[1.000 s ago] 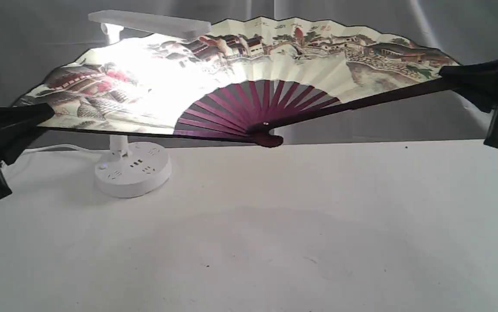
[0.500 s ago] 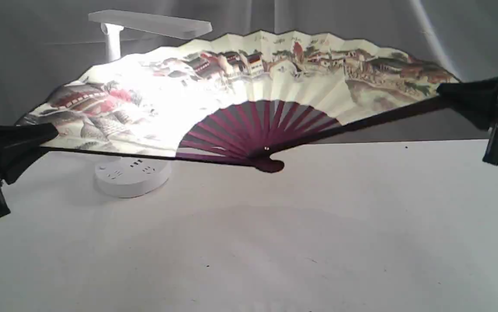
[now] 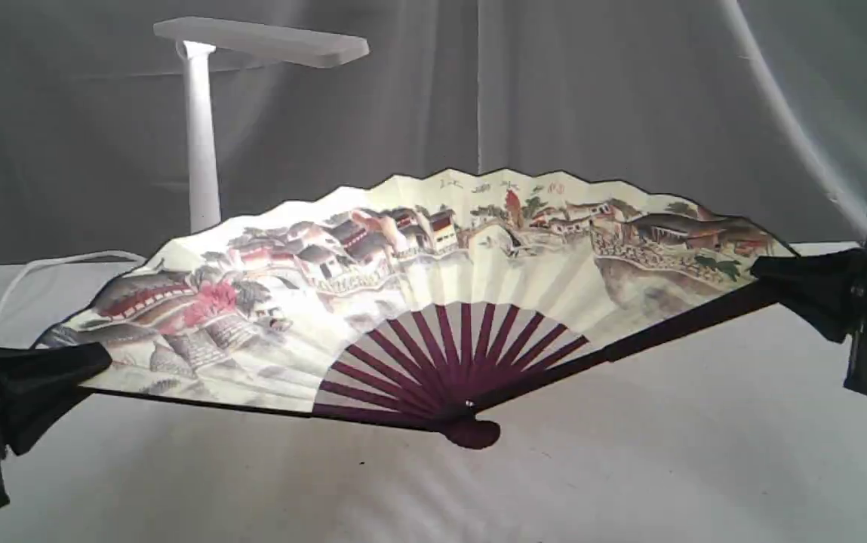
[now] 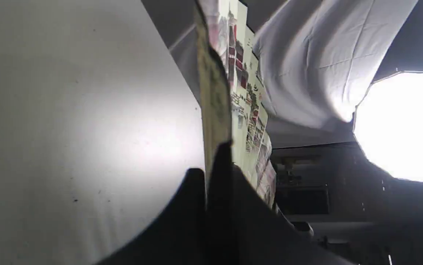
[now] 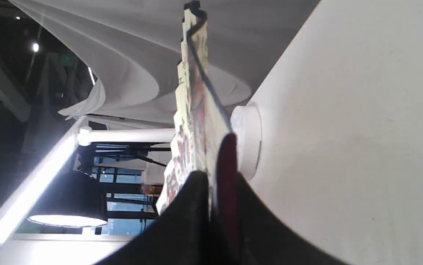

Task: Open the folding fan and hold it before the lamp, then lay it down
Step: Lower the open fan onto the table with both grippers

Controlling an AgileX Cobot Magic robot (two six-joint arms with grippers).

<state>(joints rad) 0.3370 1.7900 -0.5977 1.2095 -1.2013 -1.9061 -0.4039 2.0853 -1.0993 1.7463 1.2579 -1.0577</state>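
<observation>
Fan [image 3: 433,302] fully open, held low in front of lamp [image 3: 201,151]: lay-down step, I'd say.

Fan spans across the lamp's front w/ painted side out, hiding the lamp's base; the lamp's head sits well above the leaf. Pivot [image 3: 475,431] is the low pt, close over the bench [image 3: 629,483]; can't tell if touching. Left claw [image 3: 97,360] is clamped on the fan's end nearer the lamp, right claw [image 3: 764,269] clamped on the end farther from it. Opening and showing look done. Next prob needs both ends lowered evenly, leaf tipped flat away from the lamp, then both claws parted and drawn outward w/o dragging the paper or catching the cord [image 3: 48,264].
</observation>
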